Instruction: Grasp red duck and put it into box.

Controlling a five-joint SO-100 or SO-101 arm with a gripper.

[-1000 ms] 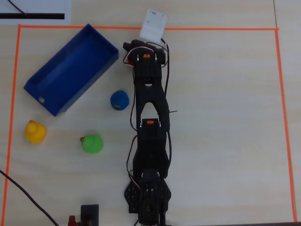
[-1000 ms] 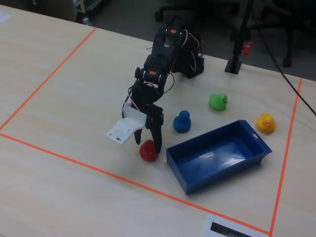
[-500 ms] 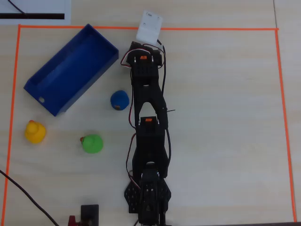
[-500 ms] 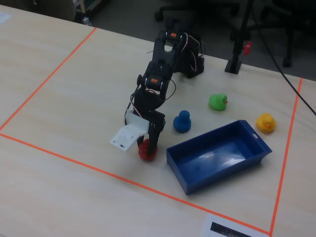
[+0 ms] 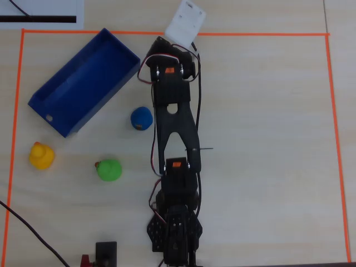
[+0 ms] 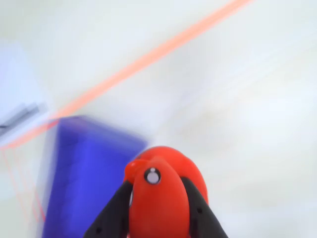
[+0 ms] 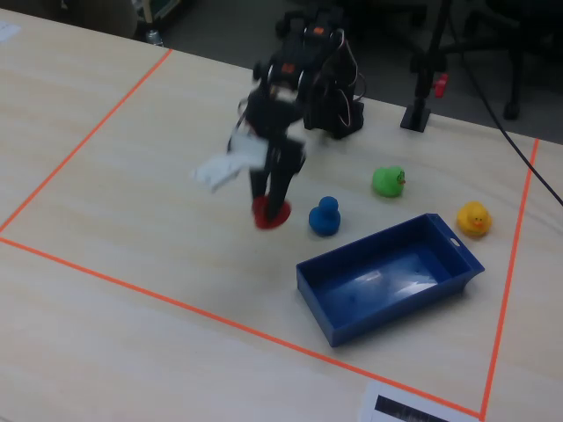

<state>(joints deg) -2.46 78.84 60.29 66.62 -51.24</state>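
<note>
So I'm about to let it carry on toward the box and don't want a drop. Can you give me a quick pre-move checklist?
1. Red duck held between the pincer fingers: ok.
2. Duck lifted clear of the table: ok.
3. Box empty inside: ok.
4. Pincer over the box: not ok, it is beside it in the fixed view.
5. Blue duck between pincer and box: not ok, watch it.

Black arm [image 5: 175,119], orange servo labels, red-white-black cables, white wrist plate.
</note>
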